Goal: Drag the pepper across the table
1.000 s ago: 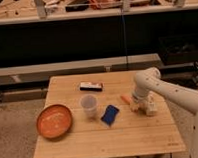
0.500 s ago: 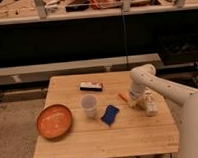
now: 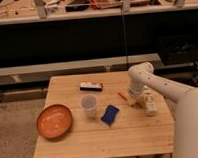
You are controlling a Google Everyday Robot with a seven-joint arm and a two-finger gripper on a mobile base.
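Camera view, change vs. 1 s ago: arm has shifted only a little across the tabletop (image 3: 71, 145), staying at centre-right. Wrist and white forearm now stand over the spot just right of the pepper (image 3: 122, 96); a second ago they were already close beside it. Pepper has shifted a little left and back over the interval: it lies on the tabletop, right of centre, slanted, between the black box (image 3: 91, 86) and the arm. The drag has begun.

Meaning for task: this reads as the drag phase. Arm is moving together with the pepper. Judgement: task is at an early stage, with the drag across the tabletop under way.

Camera view, pincer: pincer (image 3: 129, 100) sits low, at or near the tabletop surface, at the pepper's right end. Whether it is released or clenched cannot be told from this view. It appears to be touching the pepper.

Other items, ref. only: clear cup (image 3: 89, 105) near centre, blue cloth (image 3: 110, 115) just right of and below the cup, orange bowl (image 3: 54, 121) at left. A small pale object (image 3: 150, 107) lies right of the pincer; ID unclear. All stand apart from the pepper.
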